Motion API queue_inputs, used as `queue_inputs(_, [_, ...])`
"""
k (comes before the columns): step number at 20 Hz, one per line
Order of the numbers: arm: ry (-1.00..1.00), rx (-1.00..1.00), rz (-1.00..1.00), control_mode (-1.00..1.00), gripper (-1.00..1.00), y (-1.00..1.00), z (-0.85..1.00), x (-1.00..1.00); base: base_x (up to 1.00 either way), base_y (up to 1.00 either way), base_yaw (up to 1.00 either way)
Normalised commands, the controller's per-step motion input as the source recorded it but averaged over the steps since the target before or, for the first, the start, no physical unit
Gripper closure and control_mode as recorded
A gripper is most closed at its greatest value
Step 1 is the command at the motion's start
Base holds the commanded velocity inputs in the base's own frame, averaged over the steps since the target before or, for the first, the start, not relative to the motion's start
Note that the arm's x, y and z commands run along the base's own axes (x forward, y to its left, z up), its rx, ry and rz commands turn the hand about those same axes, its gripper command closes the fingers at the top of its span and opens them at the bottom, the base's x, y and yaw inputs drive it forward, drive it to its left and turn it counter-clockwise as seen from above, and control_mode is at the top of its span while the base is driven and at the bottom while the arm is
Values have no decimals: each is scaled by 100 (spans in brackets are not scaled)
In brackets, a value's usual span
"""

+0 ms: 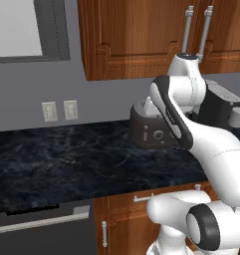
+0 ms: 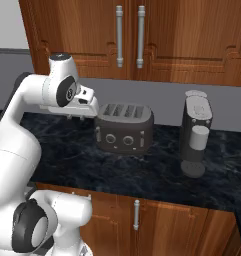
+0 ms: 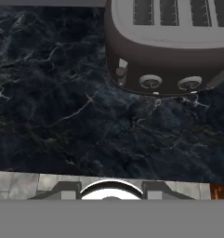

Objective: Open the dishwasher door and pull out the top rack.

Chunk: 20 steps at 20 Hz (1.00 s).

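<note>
The dishwasher door is a dark panel under the counter at the lower left of the left base view. A long silver bar handle runs across its top, and the door stands upright in its frame. The top rack is hidden. My gripper hangs above the black marble counter, just left of the toaster and well above and right of the door. In the hand view the gripper points down at the counter. Its fingers stand apart with nothing between them.
A dark four-slot toaster sits on the counter, with a coffee machine to its right. Wooden wall cabinets hang overhead. Brown lower cabinet doors flank the dishwasher. Two wall outlets are on the grey wall.
</note>
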Motion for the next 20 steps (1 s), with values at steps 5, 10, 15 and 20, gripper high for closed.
queue_inputs(5, [0, 0, 0, 100, -100, 0, 0, 0, -2, 0, 6])
queue_inputs(10, [0, 0, 0, 100, -100, 0, 0, 0, -9, 1, 35])
queue_inputs(15, [0, 0, 0, 100, -100, 0, 0, 0, -11, 0, 42])
queue_inputs(20, [0, 0, 0, 100, -100, 0, 0, 0, -12, 0, 43])
